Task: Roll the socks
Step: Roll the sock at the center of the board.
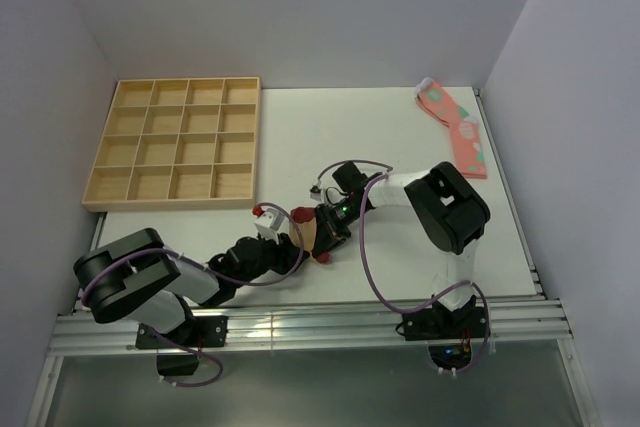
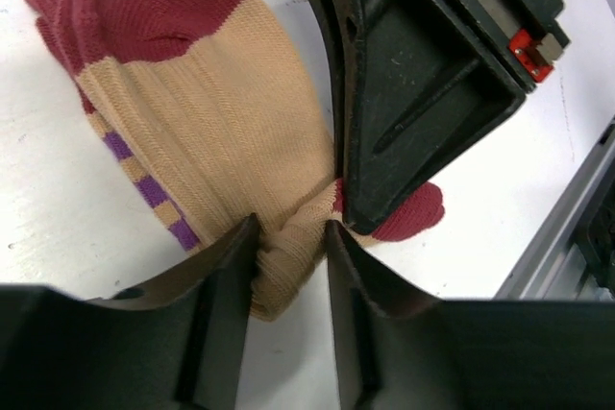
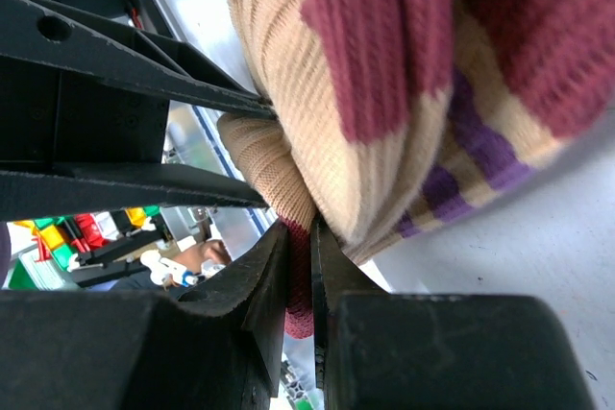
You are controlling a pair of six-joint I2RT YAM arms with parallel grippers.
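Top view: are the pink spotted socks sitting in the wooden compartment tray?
No, the pink spotted socks lie at the far right corner of the table, well apart from the wooden tray at far left.

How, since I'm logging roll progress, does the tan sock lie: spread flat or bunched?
Bunched: the tan sock is doubled over, left gripper pinching a gathered tan fold, right gripper clamped on red fabric.
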